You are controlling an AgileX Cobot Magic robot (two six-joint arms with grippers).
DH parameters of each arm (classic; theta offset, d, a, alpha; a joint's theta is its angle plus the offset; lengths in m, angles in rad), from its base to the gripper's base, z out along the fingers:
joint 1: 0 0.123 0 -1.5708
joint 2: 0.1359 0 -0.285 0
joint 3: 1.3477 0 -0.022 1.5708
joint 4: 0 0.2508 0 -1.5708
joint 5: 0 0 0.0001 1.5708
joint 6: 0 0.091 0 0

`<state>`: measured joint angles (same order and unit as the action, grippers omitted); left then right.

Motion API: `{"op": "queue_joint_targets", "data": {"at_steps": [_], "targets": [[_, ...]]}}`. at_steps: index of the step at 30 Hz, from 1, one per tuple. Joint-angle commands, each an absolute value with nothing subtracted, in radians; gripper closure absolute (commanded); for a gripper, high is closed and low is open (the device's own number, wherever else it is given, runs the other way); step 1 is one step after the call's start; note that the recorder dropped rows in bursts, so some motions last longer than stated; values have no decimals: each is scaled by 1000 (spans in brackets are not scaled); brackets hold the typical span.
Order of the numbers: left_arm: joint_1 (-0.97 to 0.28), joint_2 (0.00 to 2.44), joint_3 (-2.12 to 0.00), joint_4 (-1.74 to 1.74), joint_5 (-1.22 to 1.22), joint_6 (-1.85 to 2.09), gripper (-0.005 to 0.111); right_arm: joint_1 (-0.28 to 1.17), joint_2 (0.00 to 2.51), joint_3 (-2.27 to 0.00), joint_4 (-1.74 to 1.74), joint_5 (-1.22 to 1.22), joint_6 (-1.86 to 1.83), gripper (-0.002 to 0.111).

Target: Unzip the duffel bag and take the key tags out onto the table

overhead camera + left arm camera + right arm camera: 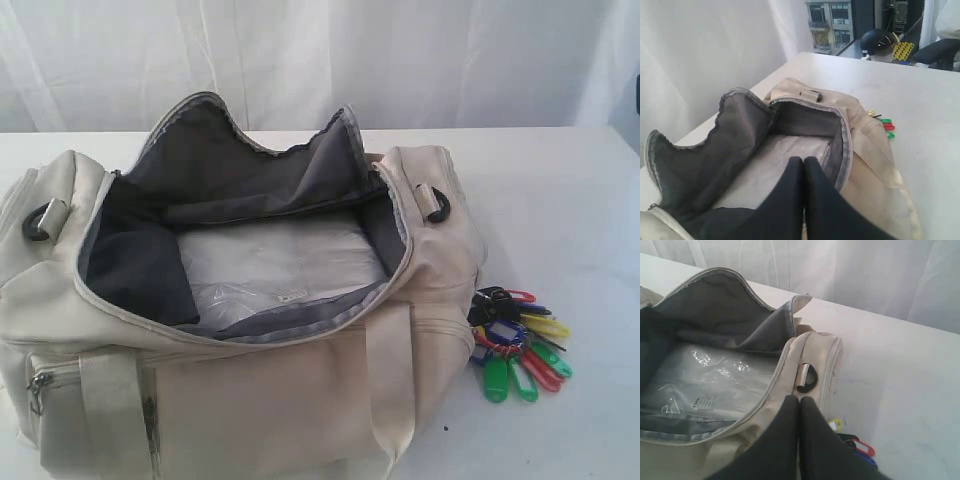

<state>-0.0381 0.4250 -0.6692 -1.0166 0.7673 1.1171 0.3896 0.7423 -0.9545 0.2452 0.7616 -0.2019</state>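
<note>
The cream duffel bag lies unzipped on the white table, its grey-lined flap standing up at the back. The key tags, in red, green, yellow and blue, lie on the table against the bag's right end. A few of the key tags show beside my right gripper, which is shut on nothing above the bag's end. My left gripper is shut and empty over the bag's open mouth. Neither gripper shows in the exterior view.
A clear plastic-wrapped flat packet lies on the bag's floor. Black rings sit at both ends of the bag. White curtains hang behind the table. A window and chairs lie beyond its far edge.
</note>
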Motion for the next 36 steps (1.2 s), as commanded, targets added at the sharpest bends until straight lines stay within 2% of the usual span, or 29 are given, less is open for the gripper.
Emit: {"op": "queue_joint_targets", "data": {"at_steps": [1, 7, 17, 24, 36], "targets": [[-44, 316, -593, -1030, 774, 1117, 107, 388, 737, -945, 243, 752, -197, 108], [-44, 163, -401, -1030, 770, 1117, 107, 388, 737, -945, 243, 752, -197, 108], [-44, 70, -31, -1030, 773, 1117, 107, 388, 737, -945, 243, 752, -197, 108], [-44, 71, -23, -1067, 648, 1121, 107, 388, 737, -945, 243, 752, -197, 108], [-44, 69, -23, -1069, 645, 1121, 107, 388, 737, -945, 243, 752, -197, 108]]}}
